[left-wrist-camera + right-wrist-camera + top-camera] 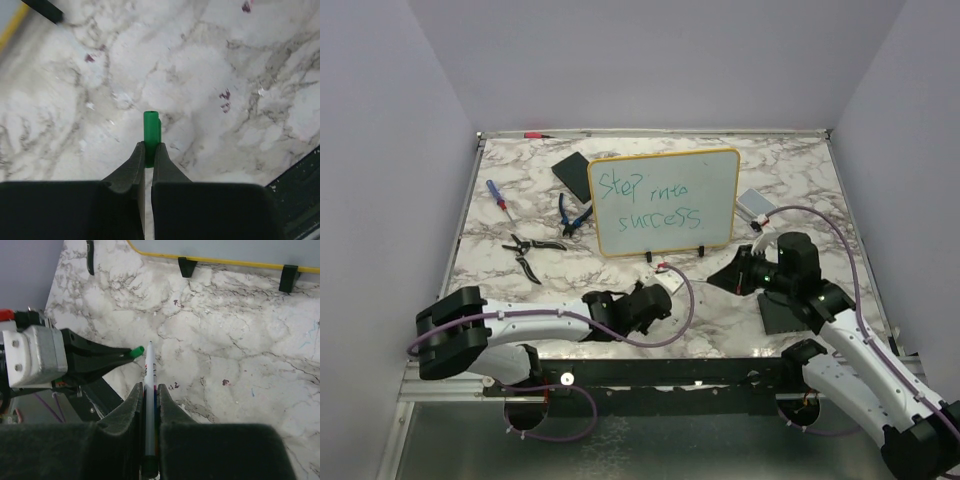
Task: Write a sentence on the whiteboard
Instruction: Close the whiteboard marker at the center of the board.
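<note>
Sentence [645, 202] on whiteboard [717, 178] at 12 o'clock.
Left gripper [149, 150] clamps green cap [151, 125]; right gripper [150, 390] clamps marker [150, 365].

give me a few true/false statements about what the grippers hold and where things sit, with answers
1. The whiteboard stands upright with the sentence in green on it. True.
2. The left gripper is open and empty. False: it is shut on a green cap.
3. The right gripper grips a white marker. True.
4. The green cap is pushed onto the marker. False: the right wrist view shows the cap beside the marker's tip, not on it.
5. The screwdriver lies to the right of the whiteboard. False: in the top view it lies to its left.
</note>
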You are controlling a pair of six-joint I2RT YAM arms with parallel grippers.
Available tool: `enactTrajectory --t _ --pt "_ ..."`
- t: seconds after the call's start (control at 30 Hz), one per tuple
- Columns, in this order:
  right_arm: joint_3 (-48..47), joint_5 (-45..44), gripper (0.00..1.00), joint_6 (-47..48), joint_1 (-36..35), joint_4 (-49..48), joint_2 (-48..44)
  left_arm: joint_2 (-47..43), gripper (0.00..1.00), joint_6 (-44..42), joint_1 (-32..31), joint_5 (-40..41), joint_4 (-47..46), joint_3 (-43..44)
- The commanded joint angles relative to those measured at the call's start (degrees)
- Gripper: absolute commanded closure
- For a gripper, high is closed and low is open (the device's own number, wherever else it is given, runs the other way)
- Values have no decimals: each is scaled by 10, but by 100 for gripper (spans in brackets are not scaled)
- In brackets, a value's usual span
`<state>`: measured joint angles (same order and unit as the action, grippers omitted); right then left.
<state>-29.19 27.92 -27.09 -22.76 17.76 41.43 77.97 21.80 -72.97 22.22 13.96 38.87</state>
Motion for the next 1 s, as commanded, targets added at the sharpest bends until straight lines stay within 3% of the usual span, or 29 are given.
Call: enactTrajectory --t 0.0,0.2,0.37,0.5,0.77,0.97 --pt "-50 56 99 19 3 23 10 -41 100 -140 72 -3 27 48" --pt "-107 -21 99 29 3 77 23 -91 100 -242 134 -114 28 72" --pt "-128 91 99 29 3 54 51 -159 100 -319 135 -242 30 51" --pt "-142 181 99 40 3 49 83 -199 100 -326 134 -278 25 32" --pt "-162 253 99 50 3 63 108 -201 100 -316 134 -337 17 28" --pt "-170 233 99 76 3 97 120 -209 100 -314 135 -347 13 26"
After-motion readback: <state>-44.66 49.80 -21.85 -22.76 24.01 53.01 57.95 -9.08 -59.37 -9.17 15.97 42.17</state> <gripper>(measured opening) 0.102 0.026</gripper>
